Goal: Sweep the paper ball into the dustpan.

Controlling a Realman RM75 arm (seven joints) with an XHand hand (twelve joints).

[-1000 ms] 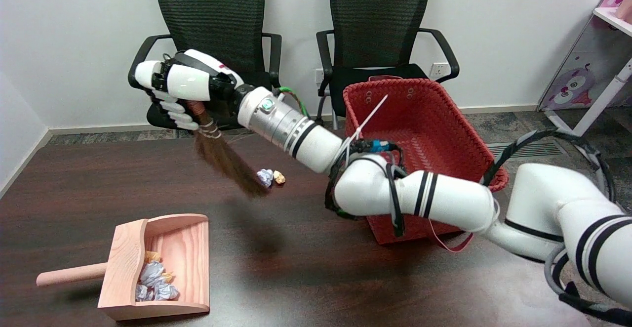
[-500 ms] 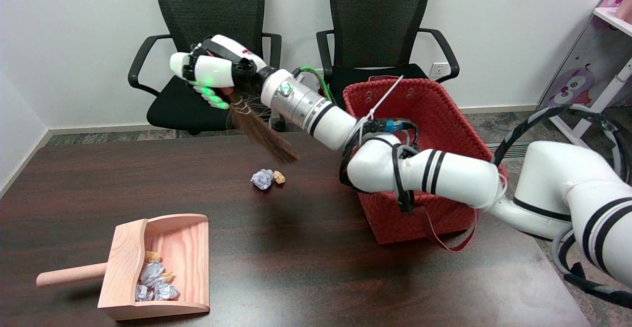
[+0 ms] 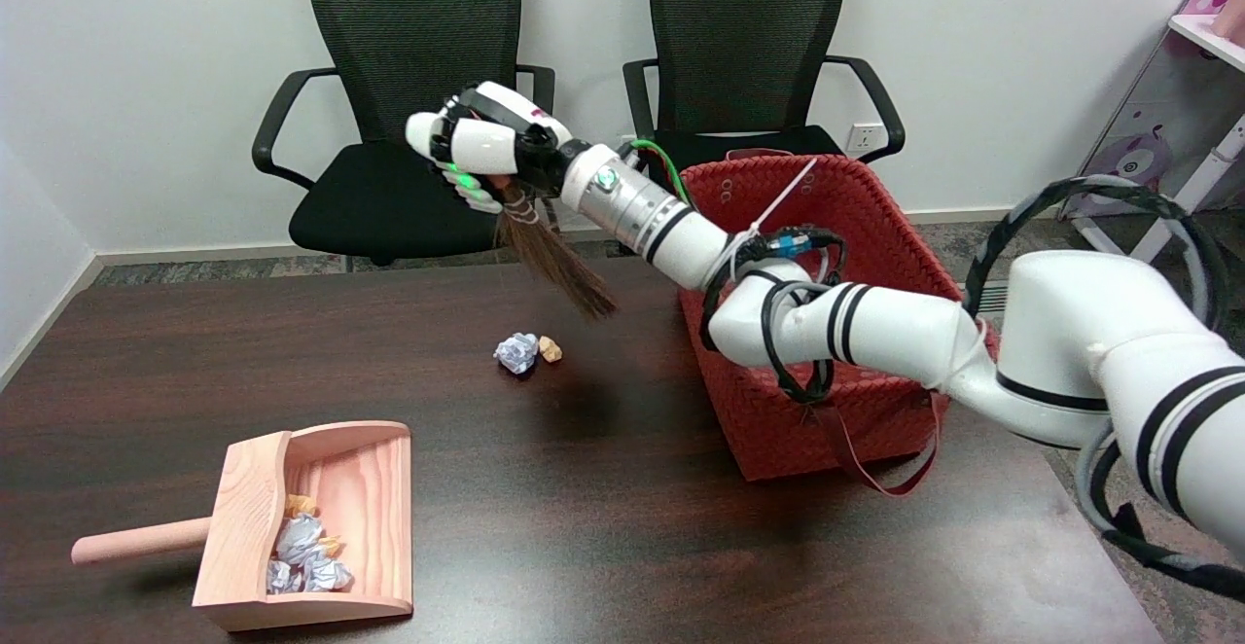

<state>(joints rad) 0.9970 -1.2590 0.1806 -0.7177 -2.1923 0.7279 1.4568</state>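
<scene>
While the brush [image 3: 554, 260] is gripped aloft by the right hand [image 3: 481, 148], the paper ball [image 3: 516, 352] lies mid-table, seemingly untouched. A drop behind it is needed, then a sweep toward the dustpan [image 3: 321, 527].

2 black mesh chairs [image 3: 418, 89] against a white wall [image 3: 146, 60].

No legible text, label, brand, number or sign is showing on any surface in the head view; markings at the 2 o'clock edge are cartoon figures only
</scene>
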